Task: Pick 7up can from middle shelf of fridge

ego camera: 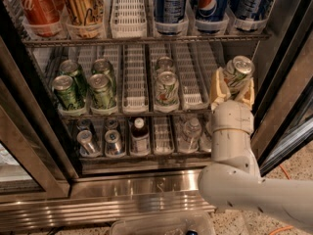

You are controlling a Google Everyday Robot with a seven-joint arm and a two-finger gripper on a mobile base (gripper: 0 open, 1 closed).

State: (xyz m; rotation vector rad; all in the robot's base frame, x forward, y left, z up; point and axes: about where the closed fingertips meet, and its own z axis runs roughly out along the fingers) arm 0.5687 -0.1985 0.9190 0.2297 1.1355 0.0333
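The fridge (146, 192) stood open. Its upper rack (128, 9) carried red, gold and blue Pepsi cans (212, 4) in clear trays. The lower rack (162, 131) held small bottles and silver-topped cans. The middle shelf (134, 82) had white slotted lanes, with four dark green cans (68, 93) at the left and two whitish cans (167, 88) in a centre lane. At its right end, the gripper (234, 88) pinched the 7up can (238, 71) between tan fingers (217, 86).

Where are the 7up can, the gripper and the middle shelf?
7up can (243, 64): camera view, on its silver top.
gripper (234, 80): camera view, midway between its fingers, shut on the can at the shelf's right end.
middle shelf (135, 80): camera view, on an empty white lane tray.
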